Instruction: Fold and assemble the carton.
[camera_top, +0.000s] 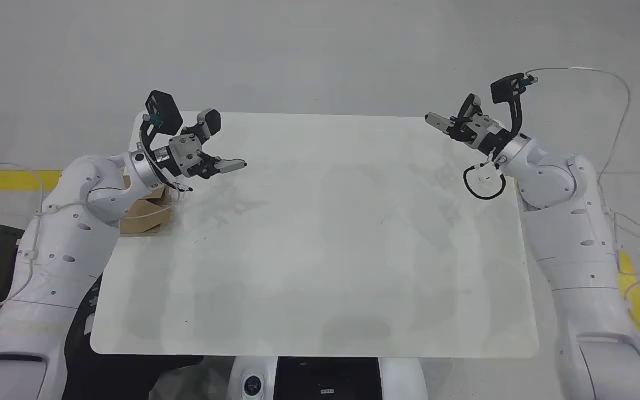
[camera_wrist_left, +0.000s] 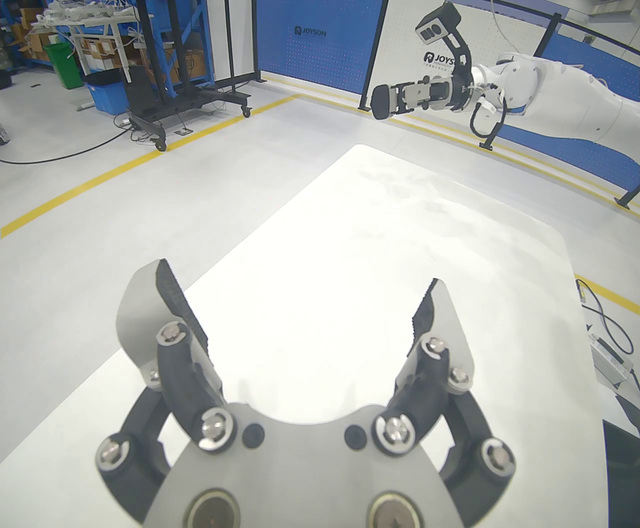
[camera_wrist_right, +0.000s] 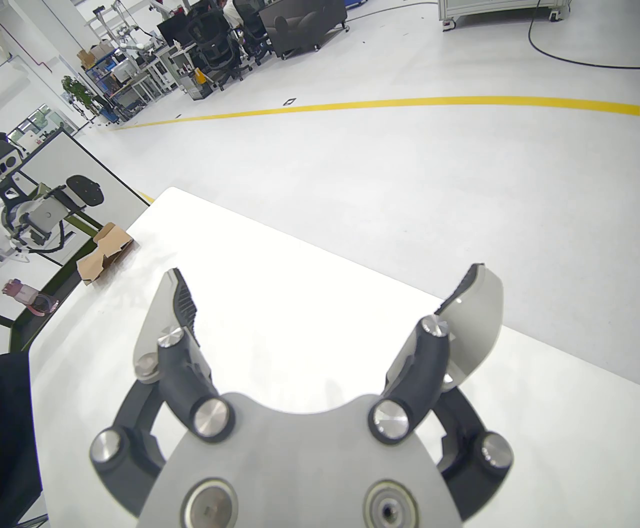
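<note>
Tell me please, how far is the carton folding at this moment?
Done: nothing clearly; the carton lies at the edge of the table, on the robot's left, its flaps seemingly loose. In hand: nothing; the left hand and right hand are open and empty. Left: grasping, folding and closing it.

The left gripper (camera_wrist_left: 299, 274) has matt brushed-metal finger shells and palm plate, black ribbed pads (camera_wrist_left: 174, 296) and polished bolt heads. The right gripper (camera_wrist_right: 326, 270) looks the same. Under both, the white table (camera_wrist_left: 400, 225) is smooth with a faint sheen. Far beyond the right gripper, the carton (camera_wrist_right: 102, 252) is matt brown cardboard.
</note>
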